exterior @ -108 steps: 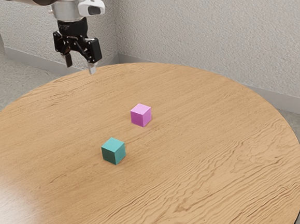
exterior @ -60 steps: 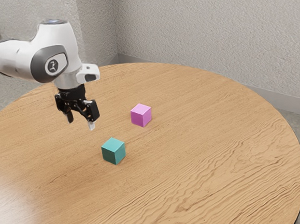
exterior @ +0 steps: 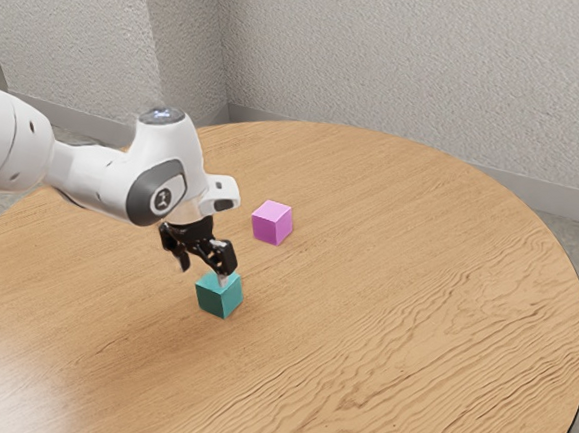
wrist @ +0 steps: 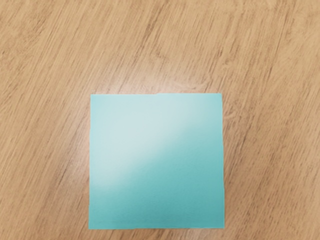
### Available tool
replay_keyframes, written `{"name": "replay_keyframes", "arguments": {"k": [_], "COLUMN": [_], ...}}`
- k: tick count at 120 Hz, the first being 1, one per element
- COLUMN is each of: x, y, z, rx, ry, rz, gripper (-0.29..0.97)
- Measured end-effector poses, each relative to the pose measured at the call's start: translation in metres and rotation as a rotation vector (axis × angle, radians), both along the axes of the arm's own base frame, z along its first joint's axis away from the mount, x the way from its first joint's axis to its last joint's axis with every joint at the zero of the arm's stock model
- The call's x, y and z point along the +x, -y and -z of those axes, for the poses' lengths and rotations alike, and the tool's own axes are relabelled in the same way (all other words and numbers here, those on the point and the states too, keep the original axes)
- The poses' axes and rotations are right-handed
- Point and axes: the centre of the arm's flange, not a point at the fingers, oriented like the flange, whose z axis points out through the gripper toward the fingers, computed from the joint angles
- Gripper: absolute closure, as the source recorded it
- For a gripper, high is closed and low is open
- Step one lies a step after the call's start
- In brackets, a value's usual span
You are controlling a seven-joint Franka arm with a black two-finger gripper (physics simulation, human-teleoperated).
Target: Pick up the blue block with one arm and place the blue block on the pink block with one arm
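1. Blue block point(exterior: 219, 294): one only, more teal than blue, resting flat on the round wooden surface point(exterior: 414, 287). It sits in front of the pink block point(exterior: 271, 222) and a little toward the exterior view's left of it, with bare wood between the two.
2. Pink block: one only, also flat on the surface, standing alone with nothing touching it.
3. Gripper point(exterior: 207, 266): one, black, with two fingers held apart. It hangs to the exterior view's left of the pink block, lower than the pink block's top, just over the blue block. One pale fingertip point(exterior: 230, 276) is at the level of the blue block's top edge. I cannot tell whether it touches. Nothing is clamped between the fingers.
4. Arm point(exterior: 92, 176): one, white with a grey joint cap, reaching in from the exterior view's left of the pink block. The cap carries a small round emblem point(exterior: 158, 198), too small to read.
5. In the wrist view the blue block point(wrist: 156, 161) shows its plain square top face directly under the hand, with a soft sheen across it. No label or lettering is on that face. Wood grain of the surface point(wrist: 50, 50) runs around all four of its sides.
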Motion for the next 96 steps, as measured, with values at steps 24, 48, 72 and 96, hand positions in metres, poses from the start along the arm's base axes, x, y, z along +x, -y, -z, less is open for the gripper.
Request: {"name": "replay_keyframes", "arguments": {"k": [24,48,72,96], "x": [0.019,0.02,0.021,0.022], "y": [-0.009,-0.004,-0.007,-0.008], "z": [0.027,0.039,0.052,0.054], "rx": [-0.002,-0.012,-0.011,-0.019], "ry": [0.018,0.03,0.024,0.026], "rz": [-0.026,-0.013,-0.006,-0.009], "gripper": [0.03,0.03,0.06,0.23]}}
